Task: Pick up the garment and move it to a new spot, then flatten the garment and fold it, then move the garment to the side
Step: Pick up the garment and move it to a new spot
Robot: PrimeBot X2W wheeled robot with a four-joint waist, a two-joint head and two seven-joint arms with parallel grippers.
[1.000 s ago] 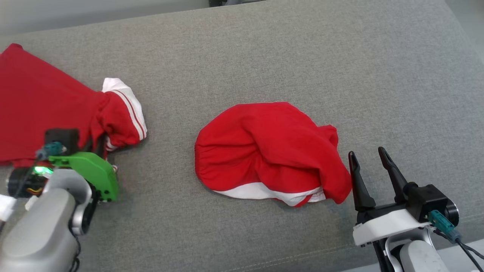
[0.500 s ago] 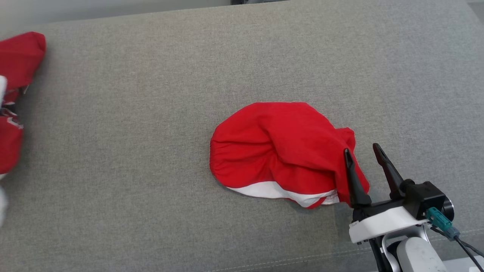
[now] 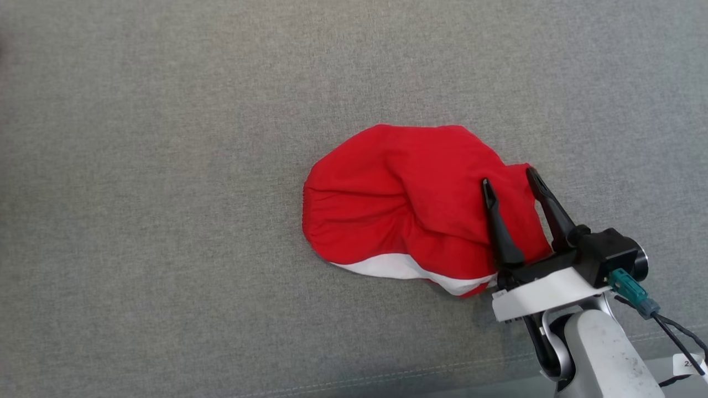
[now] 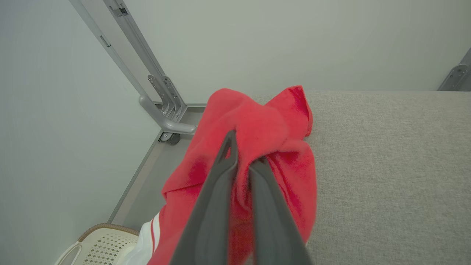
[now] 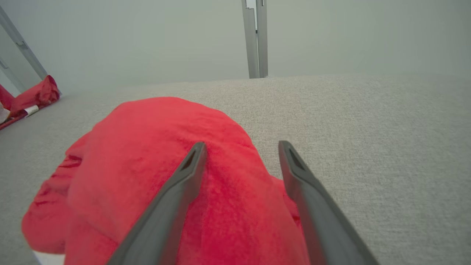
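Grey woven cushion (image 3: 166, 166) carries the crumpled red garment (image 3: 398, 204) at its middle; it looks soft, light, limp (likely to sag when lifted). Right gripper (image 3: 509, 178) hangs spread over its right end, where the bunched fold offers a hold; left gripper (image 4: 243, 151) is clenched on another red cloth (image 4: 265, 121).

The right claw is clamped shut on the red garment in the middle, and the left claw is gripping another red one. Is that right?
Not quite. The right gripper is open, its fingers spread over the middle garment without closing on it; the head view and right wrist view show this. The left gripper is indeed shut on the other garment.
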